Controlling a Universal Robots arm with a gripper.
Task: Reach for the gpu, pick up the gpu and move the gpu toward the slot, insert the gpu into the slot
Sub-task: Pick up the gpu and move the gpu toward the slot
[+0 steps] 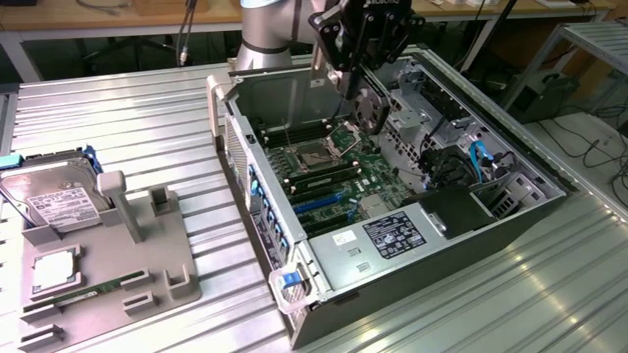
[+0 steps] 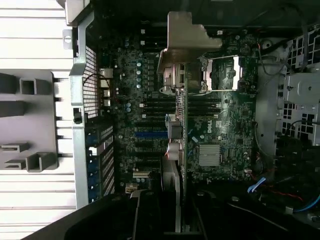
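My gripper (image 1: 351,77) hangs over the open computer case (image 1: 530,220), shut on the gpu (image 1: 369,110). The gpu is a dark card with a round fan, held on edge above the green motherboard (image 1: 378,165). In the wrist view the gpu (image 2: 183,130) shows edge-on with its silver bracket (image 2: 184,35) at one end, and my gripper (image 2: 174,200) clamps it from both sides. The blue slot (image 1: 316,200) lies on the motherboard, nearer the case's rear wall than the card. In the wrist view the slot (image 2: 150,134) sits to one side of the card's edge, apart from it.
A grey fixture tray (image 1: 147,250) on the exterior view's left holds a silver hard drive (image 1: 54,198), a processor chip (image 1: 54,268) and a green memory stick (image 1: 88,294). The case walls, a power supply (image 1: 393,235) and blue cables (image 1: 481,158) crowd the motherboard.
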